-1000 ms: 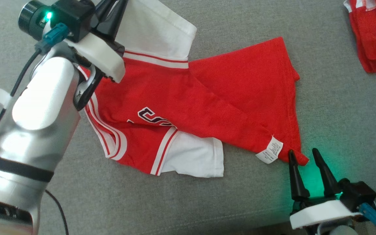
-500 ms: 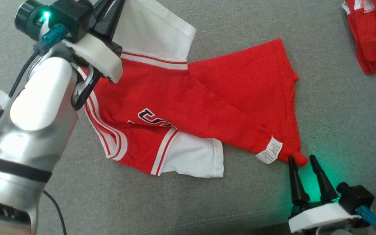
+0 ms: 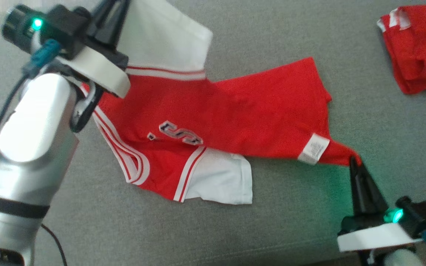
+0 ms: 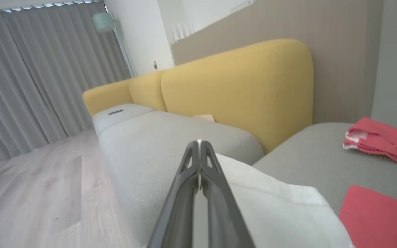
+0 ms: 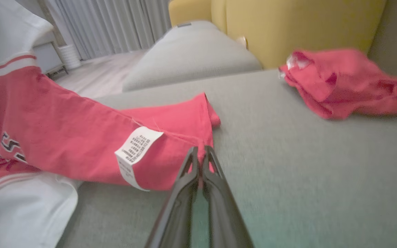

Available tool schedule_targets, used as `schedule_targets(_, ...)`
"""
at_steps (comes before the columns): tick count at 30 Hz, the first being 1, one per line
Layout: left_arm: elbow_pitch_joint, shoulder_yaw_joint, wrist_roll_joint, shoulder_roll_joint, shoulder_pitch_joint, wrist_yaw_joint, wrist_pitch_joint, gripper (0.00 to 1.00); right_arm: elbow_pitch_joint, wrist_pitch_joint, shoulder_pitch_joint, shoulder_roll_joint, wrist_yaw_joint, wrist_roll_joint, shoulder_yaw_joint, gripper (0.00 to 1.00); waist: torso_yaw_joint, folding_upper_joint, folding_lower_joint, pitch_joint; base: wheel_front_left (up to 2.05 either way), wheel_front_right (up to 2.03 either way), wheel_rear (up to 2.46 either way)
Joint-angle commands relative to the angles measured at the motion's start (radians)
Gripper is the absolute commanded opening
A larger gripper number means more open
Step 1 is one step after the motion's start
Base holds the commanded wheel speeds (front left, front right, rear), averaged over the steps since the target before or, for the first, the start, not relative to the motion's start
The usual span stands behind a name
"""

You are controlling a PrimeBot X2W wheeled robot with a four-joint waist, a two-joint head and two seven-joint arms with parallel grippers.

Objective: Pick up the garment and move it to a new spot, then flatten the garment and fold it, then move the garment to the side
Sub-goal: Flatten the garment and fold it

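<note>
Garment status: red-and-white short-sleeved jersey [image 3: 235, 107] lies across the middle of the grey fabric sofa seat [image 3: 301, 221]. Its lettered side faces up, and the dark lettering is partly hidden by a crease. One white sleeve [image 3: 220, 181] rests flat toward the seat's near edge. The other white sleeve [image 3: 161, 37] is raised off the seat at its far-left part.

Left tool [image 3: 111, 14]: above the seat's far-left part, both dark fingers pressed together on the raised sleeve. In the left wrist view a sliver of white cloth shows between the finger ends.

Right tool [image 3: 354, 160]: low over the seat's near-right part, fingers closed on the jersey's red hem corner. That corner is drawn out to a point at the finger ends. In the right wrist view red cloth sits between the fingers.

White printed care label [image 3: 313, 148]: on the side seam, just beside the pinched corner, toward the seat's middle.

Crumpled red-and-white cloth [image 3: 416, 55]: at the seat's far-right corner, well apart from the jersey.

Yellow padded backrest [image 4: 236, 86]: upright along the seat's far edge.

Green glow on the seat fabric beside the right tool.
</note>
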Motion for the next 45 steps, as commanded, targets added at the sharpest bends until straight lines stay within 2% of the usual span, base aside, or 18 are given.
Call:
schedule_targets(1, -0.068, 0.064, 0.004, 0.052, -0.031, 0.011, -0.005, 0.0, -0.068, -0.004, -0.016, -0.033, 0.007, -0.017, 0.018, 0.0, -0.003, 0.0, 0.0, -0.033, 0.0, 0.0, 0.0)
schedule_targets(4, -0.137, 0.101, 0.002, 0.072, -0.034, 0.016, -0.005, 0.0, -0.138, 0.001, -0.065, -0.079, 0.007, -0.046, 0.01, 0.0, 0.002, 0.0, 0.0, -0.061, 0.0, 0.0, 0.0)
schedule_targets(7, -0.157, 0.122, -0.019, 0.092, -0.068, 0.008, 0.005, 0.0, -0.193, 0.053, -0.168, -0.135, 0.007, -0.057, -0.008, 0.0, 0.013, 0.0, 0.0, -0.07, 0.0, 0.0, 0.0)
schedule_targets(13, -0.11, 0.129, -0.082, 0.121, -0.28, -0.015, 0.077, 0.0, -0.216, 0.222, -0.545, -0.287, 0.007, -0.01, 0.034, 0.0, 0.033, 0.0, 0.0, 0.006, 0.0, 0.0, 0.0)
schedule_targets(17, -0.029, 0.112, -0.094, 0.141, -0.484, -0.02, 0.093, 0.0, -0.09, 0.286, -0.853, -0.362, 0.007, 0.075, 0.104, 0.0, 0.033, 0.0, 0.0, 0.092, 0.0, 0.0, 0.0)
schedule_targets(19, 0.024, 0.087, -0.09, 0.148, -0.59, -0.021, 0.09, 0.0, 0.0, 0.29, -1.0, -0.379, 0.007, 0.11, 0.148, 0.0, 0.03, 0.0, 0.0, 0.142, 0.0, 0.0, 0.0)
schedule_targets(20, 0.024, 0.087, -0.09, 0.148, -0.59, -0.021, 0.09, 0.0, 0.0, 0.29, -1.0, -0.379, 0.007, 0.11, 0.148, 0.0, 0.03, 0.0, 0.0, 0.142, 0.0, 0.0, 0.0)
schedule_targets(21, 0.057, 0.078, -0.085, 0.149, -0.641, -0.021, 0.085, 0.0, 0.047, 0.283, -1.069, -0.382, 0.007, 0.121, 0.168, 0.0, 0.029, 0.0, 0.0, 0.162, 0.0, 0.0, 0.0)
schedule_targets(24, 0.16, 0.086, -0.076, 0.131, -0.79, -0.021, 0.053, 0.0, 0.198, 0.232, -1.262, -0.386, 0.007, 0.133, 0.212, 0.0, 0.033, 0.0, 0.0, 0.219, 0.0, 0.0, 0.0)
schedule_targets(25, 0.215, 0.094, -0.056, 0.114, -0.877, -0.008, 0.024, 0.0, 0.283, 0.183, -1.362, -0.383, 0.007, 0.127, 0.228, 0.0, 0.038, 0.0, 0.0, 0.246, 0.0, 0.0, 0.0)
schedule_targets(28, 0.253, 0.098, -0.02, 0.09, -0.976, 0.003, -0.001, 0.0, 0.382, 0.111, -1.483, -0.385, 0.007, 0.113, 0.247, 0.0, 0.05, 0.0, 0.0, 0.276, 0.0, 0.0, 0.0)
schedule_targets(30, 0.222, 0.107, 0.006, 0.081, -1.009, 0.004, -0.004, 0.0, 0.429, 0.072, -1.54, -0.393, 0.007, 0.105, 0.27, 0.0, 0.06, 0.0, 0.0, 0.294, 0.0, 0.0, 0.0)
schedule_targets(33, 0.12, 0.143, 0.016, 0.068, -0.978, -0.002, -0.005, 0.0, 0.482, 0.04, -1.577, -0.41, 0.007, 0.108, 0.314, 0.0, 0.083, 0.0, 0.0, 0.316, 0.0, 0.0, 0.0)
schedule_targets(36, 0.043, 0.163, -0.001, 0.057, -0.871, -0.014, -0.005, 0.0, 0.514, 0.016, -1.558, -0.428, 0.007, 0.117, 0.384, 0.0, 0.102, 0.0, 0.0, 0.323, 0.0, 0.0, 0.0)
schedule_targets(42, -0.109, 0.185, -0.035, 0.058, -0.558, -0.021, -0.005, 0.0, 0.544, -0.003, -1.426, -0.453, 0.007, 0.221, 0.491, 0.0, 0.136, 0.0, 0.0, 0.303, 0.0, 0.0, 0.0)
schedule_targets(45, -0.197, 0.178, -0.055, 0.075, -0.392, -0.021, -0.005, 0.0, 0.506, -0.003, -1.341, -0.469, 0.007, 0.271, 0.507, 0.0, 0.141, 0.0, 0.0, 0.273, 0.0, 0.0, 0.0)
